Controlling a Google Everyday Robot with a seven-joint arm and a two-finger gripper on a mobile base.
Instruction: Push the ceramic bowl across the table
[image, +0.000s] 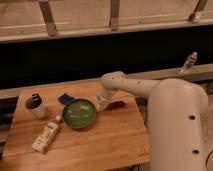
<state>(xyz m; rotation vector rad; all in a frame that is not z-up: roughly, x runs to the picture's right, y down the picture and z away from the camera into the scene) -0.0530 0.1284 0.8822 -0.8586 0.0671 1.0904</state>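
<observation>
Round, shallow, glossy green ceramic bowl (79, 113) at centre-left of frame, resting on rectangular light-brown wooden table (110, 140). White arm's gripper (102, 103) lowered at bowl's right rim, touching or just beside it (jaw state: cannot tell). Small red object (116, 105) just right of gripper. White cup with black handle (35, 106) at far left. Blue flat item (65, 99) above bowl. Pale carton (46, 137) lying lower left, near bowl.

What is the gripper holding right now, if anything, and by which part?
It cannot be told. The gripper sits low at the right rim of the ceramic bowl on the table, but no grasp is visible.
</observation>
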